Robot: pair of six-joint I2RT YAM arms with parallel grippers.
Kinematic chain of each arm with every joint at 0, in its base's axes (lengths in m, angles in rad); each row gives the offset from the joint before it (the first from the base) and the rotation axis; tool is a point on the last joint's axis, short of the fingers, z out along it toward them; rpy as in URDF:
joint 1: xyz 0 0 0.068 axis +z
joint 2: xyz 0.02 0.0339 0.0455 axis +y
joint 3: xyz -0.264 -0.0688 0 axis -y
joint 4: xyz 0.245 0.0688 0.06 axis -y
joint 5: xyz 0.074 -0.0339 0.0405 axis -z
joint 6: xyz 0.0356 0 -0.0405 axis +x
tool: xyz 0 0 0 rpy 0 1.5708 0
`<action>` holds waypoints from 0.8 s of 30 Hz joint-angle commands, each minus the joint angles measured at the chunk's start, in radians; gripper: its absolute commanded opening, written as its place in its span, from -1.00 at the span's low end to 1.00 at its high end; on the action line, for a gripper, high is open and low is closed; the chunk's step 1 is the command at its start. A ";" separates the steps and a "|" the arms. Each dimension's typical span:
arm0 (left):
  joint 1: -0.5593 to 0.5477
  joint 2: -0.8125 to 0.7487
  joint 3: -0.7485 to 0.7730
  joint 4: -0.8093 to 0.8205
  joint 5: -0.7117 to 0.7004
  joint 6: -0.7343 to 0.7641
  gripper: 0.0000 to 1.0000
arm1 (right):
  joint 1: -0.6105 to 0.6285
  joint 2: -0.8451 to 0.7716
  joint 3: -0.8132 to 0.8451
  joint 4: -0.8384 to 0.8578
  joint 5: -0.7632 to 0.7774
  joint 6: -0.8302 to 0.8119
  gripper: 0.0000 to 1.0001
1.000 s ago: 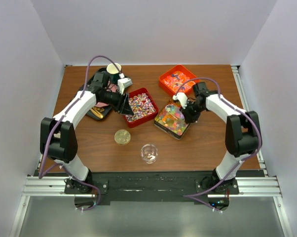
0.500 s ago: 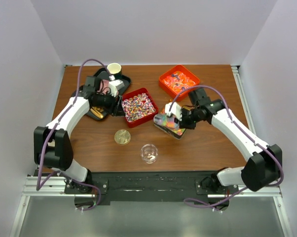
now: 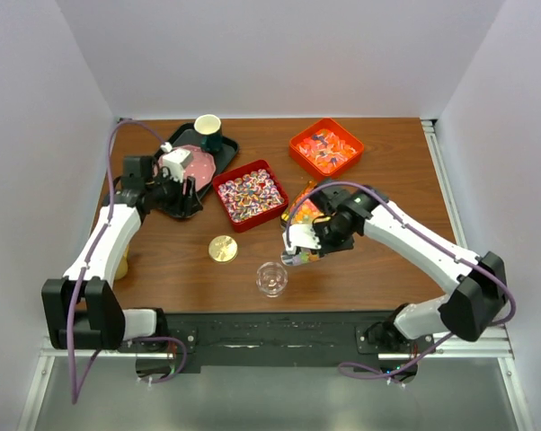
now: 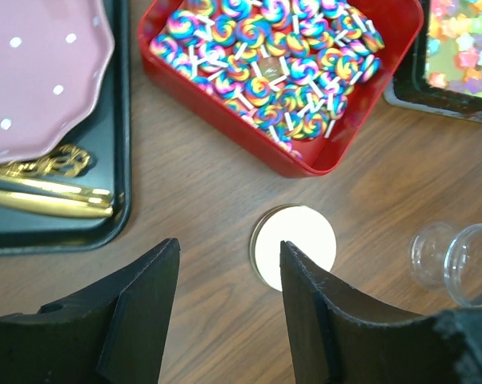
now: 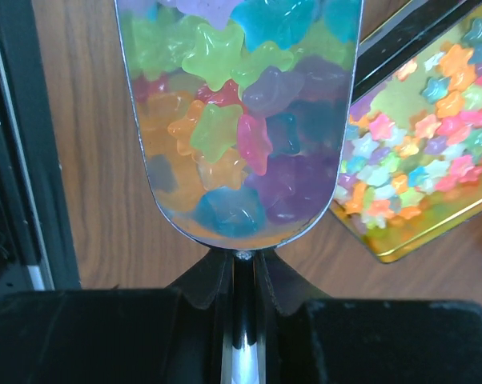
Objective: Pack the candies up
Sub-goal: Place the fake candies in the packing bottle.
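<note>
My right gripper (image 5: 241, 268) is shut on the handle of a silver scoop (image 5: 241, 120) heaped with star-shaped jelly candies. In the top view the scoop (image 3: 297, 244) hangs above the table just right of and behind the clear jar (image 3: 271, 278), by the near corner of the dark tin of jelly candies (image 3: 312, 205). The tin also shows in the right wrist view (image 5: 433, 152). A red tray of swirl candies (image 3: 250, 195) and an orange tray of wrapped candies (image 3: 325, 148) stand behind. My left gripper (image 4: 229, 280) is open and empty, over the black tray's near edge (image 3: 186, 192).
The round gold lid (image 3: 222, 249) lies left of the jar, and the left wrist view (image 4: 295, 244) shows it too. The black tray (image 3: 167, 202) holds a pink plate (image 3: 184, 164), a cup (image 3: 208, 132) and gold cutlery (image 4: 49, 200). White walls close in the table.
My right arm has lifted the loaded scoop out of the tin and carried it near and left, towards the jar. My left arm has drawn back left from the red tray.
</note>
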 commanded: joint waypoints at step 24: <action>0.083 -0.174 -0.080 0.117 -0.037 -0.078 0.17 | 0.424 0.273 0.190 -0.169 0.664 0.086 -1.00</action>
